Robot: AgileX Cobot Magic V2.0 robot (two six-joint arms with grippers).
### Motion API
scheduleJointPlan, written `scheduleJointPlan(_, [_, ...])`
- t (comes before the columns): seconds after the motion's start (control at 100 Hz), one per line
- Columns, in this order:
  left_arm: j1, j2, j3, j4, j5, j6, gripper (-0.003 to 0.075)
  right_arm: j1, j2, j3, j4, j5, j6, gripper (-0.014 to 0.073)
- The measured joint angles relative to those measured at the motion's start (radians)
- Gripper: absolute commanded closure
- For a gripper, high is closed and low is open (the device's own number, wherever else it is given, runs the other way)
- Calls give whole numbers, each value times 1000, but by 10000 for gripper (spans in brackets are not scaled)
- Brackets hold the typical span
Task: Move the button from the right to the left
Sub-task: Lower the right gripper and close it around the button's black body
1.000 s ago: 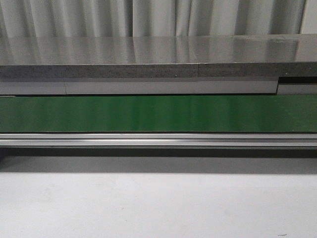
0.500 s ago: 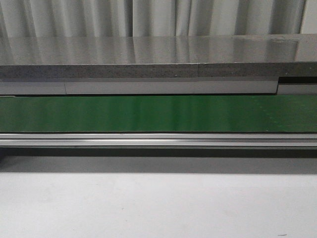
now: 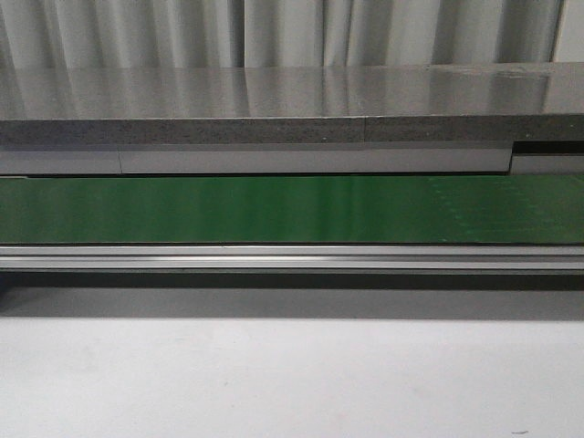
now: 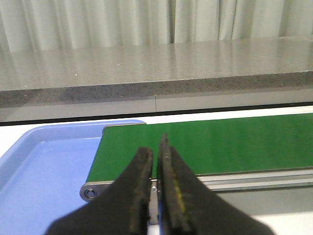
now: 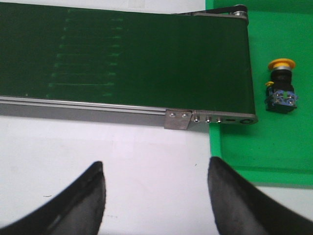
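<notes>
The button (image 5: 280, 86), with an orange-yellow cap and a black body, lies on its side in a green tray (image 5: 274, 147) just past the end of the green belt (image 5: 122, 58), seen only in the right wrist view. My right gripper (image 5: 155, 166) is open and empty over the white table, short of the belt's end. My left gripper (image 4: 155, 149) is shut and empty, in front of the other end of the belt (image 4: 210, 144). Neither gripper nor the button shows in the front view, which shows only the belt (image 3: 292, 208).
A blue tray (image 4: 44, 171) sits at the end of the belt by my left gripper. The belt has a metal side rail (image 3: 292, 258). A grey stone counter (image 3: 292, 105) runs behind it, with curtains beyond. White table (image 3: 292, 374) lies in front.
</notes>
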Motion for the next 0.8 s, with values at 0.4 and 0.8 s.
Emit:
scheduleJointPlan(0.4, [0,0,0,0,0,0,715,-79,40,-105,-113,19,80,116])
scheduleJointPlan(0.8, [0,0,0,0,0,0,715,-230,373,-251,-191,-27,86,116])
